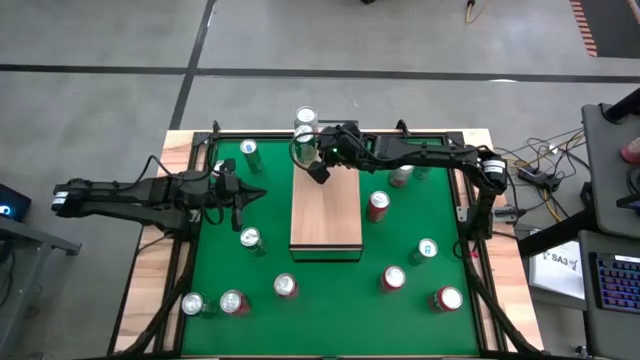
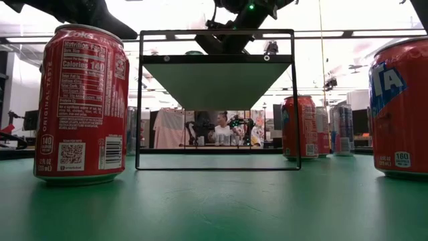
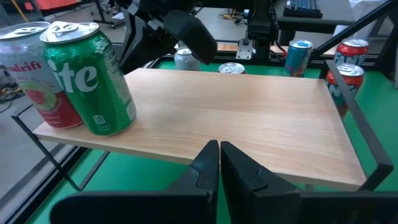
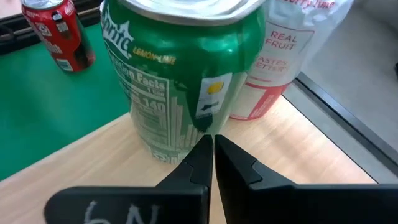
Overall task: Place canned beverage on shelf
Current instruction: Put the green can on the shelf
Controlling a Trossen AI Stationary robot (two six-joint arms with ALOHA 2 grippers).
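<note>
Grey floor (image 1: 400,40), bright ceiling lights (image 2: 374,32), desk (image 1: 612,210)

green can (image 3: 96,81), pale reddish-grained shelf (image 3: 249,118), green table surface (image 1: 420,215)

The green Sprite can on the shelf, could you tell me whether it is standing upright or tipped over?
Upright. The green Sprite can stands on its base on the shelf, lid facing up, beside a white can.

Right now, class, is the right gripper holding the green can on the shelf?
No. The right gripper is shut and empty just short of the green can, which stands on the shelf.
</note>
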